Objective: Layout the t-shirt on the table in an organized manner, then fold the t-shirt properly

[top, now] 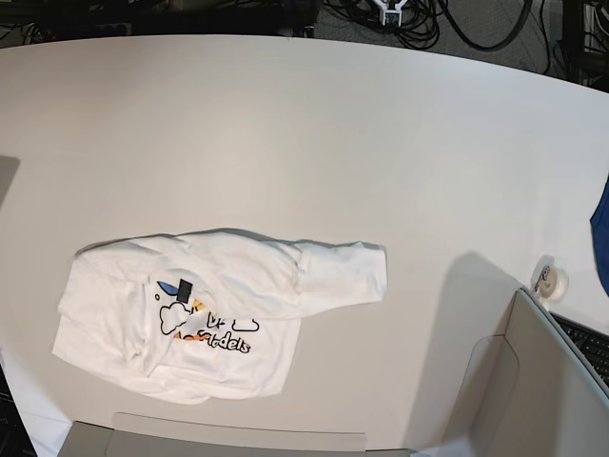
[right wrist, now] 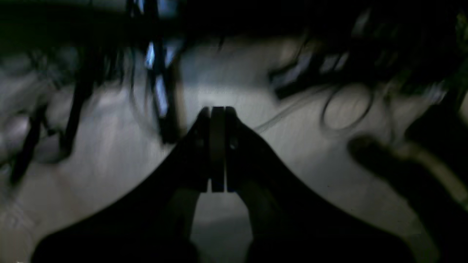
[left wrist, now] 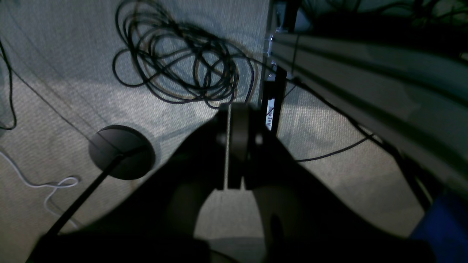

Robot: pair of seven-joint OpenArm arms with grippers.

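Observation:
The t-shirt [top: 228, 305] lies crumpled on the table [top: 304, 133] at the front left of the base view. It is white, partly folded over itself, with one sleeve stretched to the right and a black tag and part of the print showing. Only a small piece of one arm appears in the base view. My left gripper [left wrist: 230, 113] is shut with nothing between its fingers, hanging over carpeted floor. My right gripper [right wrist: 217, 111] is also shut and empty, over a dim, blurred floor area.
A coil of black cable [left wrist: 182, 62], a round dark stand base [left wrist: 122, 151] and a metal frame rail [left wrist: 365, 69] lie below the left gripper. On the table's right side sit a grey panel [top: 533, 390], a keyboard [top: 590, 347], a small white roll [top: 547, 279] and dark blue cloth [top: 602, 238].

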